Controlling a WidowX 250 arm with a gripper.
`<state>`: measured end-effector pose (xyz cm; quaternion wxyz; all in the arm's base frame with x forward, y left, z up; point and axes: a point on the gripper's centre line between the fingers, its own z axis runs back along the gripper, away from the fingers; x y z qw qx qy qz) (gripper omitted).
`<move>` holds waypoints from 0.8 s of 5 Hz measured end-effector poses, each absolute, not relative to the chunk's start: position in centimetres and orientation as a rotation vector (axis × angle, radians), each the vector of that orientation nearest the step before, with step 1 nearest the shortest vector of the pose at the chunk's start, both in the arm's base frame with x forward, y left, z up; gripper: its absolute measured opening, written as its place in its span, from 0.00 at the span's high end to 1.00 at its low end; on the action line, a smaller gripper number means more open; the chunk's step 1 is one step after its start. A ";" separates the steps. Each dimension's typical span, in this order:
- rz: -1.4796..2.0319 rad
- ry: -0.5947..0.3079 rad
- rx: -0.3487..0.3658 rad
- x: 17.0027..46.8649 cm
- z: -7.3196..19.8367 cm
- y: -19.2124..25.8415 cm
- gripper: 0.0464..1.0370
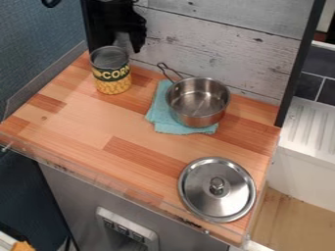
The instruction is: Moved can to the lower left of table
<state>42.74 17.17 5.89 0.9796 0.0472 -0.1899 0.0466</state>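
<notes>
Below and left of the black gripper, an upright corn can is seen; whether the gripper is spread or closed cannot be told. Stiff, smooth, probably weighty, the can is best grasped around its middle.

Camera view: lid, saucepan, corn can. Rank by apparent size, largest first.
1. Lid
2. Saucepan
3. Corn can

The lid looks nearer the camera than the saucepan, so their order in true size is unsure.
</notes>
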 end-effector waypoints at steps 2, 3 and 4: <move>0.095 -0.293 0.062 39.8 3.4 15.9 0.04; 0.085 -0.298 0.047 37.9 4.8 14.8 0.04; 0.077 -0.272 0.019 36.0 5.1 14.2 0.04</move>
